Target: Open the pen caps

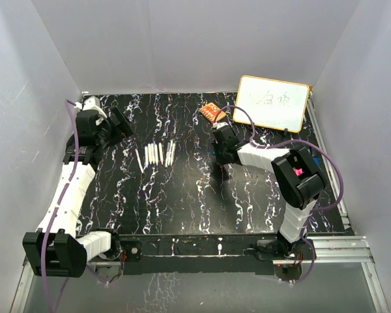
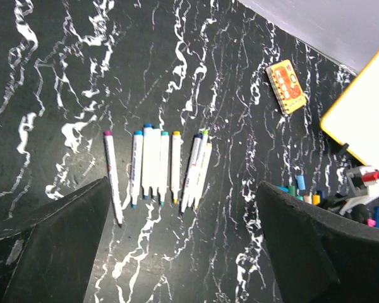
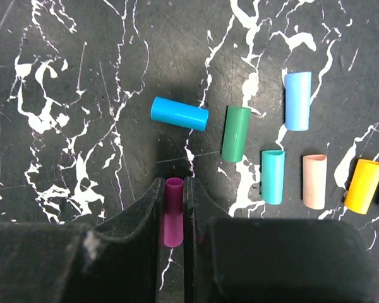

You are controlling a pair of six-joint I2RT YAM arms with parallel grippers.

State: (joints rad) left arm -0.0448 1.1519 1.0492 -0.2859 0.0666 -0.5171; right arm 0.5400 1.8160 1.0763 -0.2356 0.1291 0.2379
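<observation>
Several white markers [image 2: 158, 167] lie in a row on the black marbled table, their coloured tips bare; the leftmost has a purple end [image 2: 112, 177]. My left gripper [image 2: 183, 246] hangs open above and just short of them, holding nothing; it also shows at the table's far left [image 1: 117, 124]. My right gripper [image 3: 174, 183] is shut on a purple pen cap [image 3: 174, 211], low over the table. Loose pen caps lie just beyond it: blue [image 3: 179, 113], green [image 3: 235, 133], light blue [image 3: 297, 101], teal [image 3: 273, 177], pink [image 3: 314, 181], yellow [image 3: 364, 185].
An orange patterned block [image 1: 214, 113] lies at the back of the table. A yellow-framed whiteboard [image 1: 272, 103] leans at the back right. Grey walls close in three sides. The right gripper [image 1: 220, 153] sits mid-table, right of the marker row [image 1: 155, 154].
</observation>
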